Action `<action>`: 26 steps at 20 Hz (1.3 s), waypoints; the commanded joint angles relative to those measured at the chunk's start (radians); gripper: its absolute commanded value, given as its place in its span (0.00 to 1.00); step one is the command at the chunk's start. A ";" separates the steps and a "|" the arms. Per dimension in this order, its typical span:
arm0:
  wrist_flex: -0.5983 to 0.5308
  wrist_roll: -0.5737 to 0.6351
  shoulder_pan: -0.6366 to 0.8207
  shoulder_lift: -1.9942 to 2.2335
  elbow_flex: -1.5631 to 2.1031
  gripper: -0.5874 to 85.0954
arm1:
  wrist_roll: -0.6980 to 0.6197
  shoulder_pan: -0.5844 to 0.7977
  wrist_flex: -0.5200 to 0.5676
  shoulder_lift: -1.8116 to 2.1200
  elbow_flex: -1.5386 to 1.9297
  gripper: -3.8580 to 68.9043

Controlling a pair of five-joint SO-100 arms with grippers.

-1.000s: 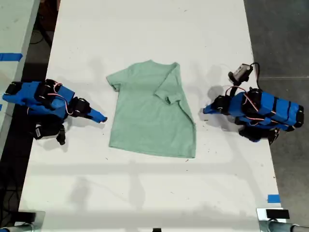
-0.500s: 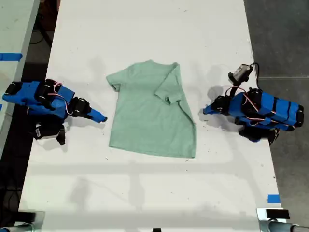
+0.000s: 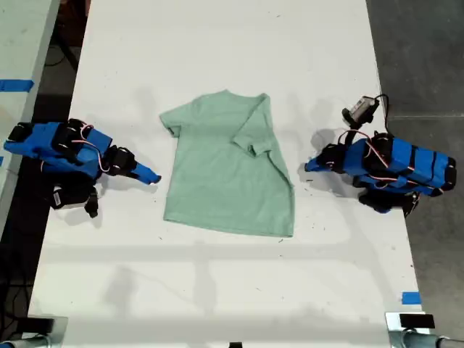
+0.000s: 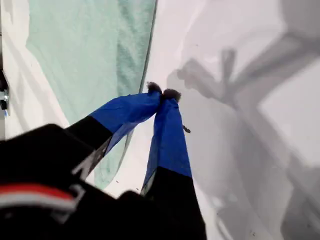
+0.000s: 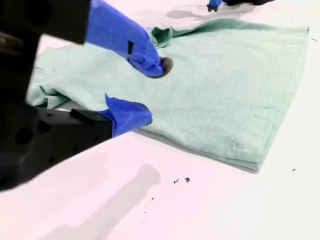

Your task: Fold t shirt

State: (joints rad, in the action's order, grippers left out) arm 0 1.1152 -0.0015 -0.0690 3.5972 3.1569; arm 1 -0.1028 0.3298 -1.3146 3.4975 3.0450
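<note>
Both claws idle: my first gripper [image 4: 162,94] pinched closed, empty, off the shirt's edge; my second gripper [image 5: 147,92] open at it, maybe not touching. Table [image 3: 217,43] holds the t shirt [image 3: 225,170] mid-table, collar toward far edge, hem near, one sleeve folded in.

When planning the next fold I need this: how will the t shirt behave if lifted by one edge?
Probably floppy: the t shirt lies flat with one side folded over, so a lifted edge should drape. Likely light, as its layers look thin. Pushed, it may bunch or slide on the smooth table.
</note>
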 commanded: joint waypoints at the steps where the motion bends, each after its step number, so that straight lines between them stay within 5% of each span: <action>1: -0.020 0.005 0.006 0.006 -0.003 0.14 | 0.015 0.000 -0.002 0.012 0.051 0.07; 26: -0.018 -0.021 0.017 0.006 0.000 0.14 | 0.021 -0.017 -0.006 0.012 0.049 0.07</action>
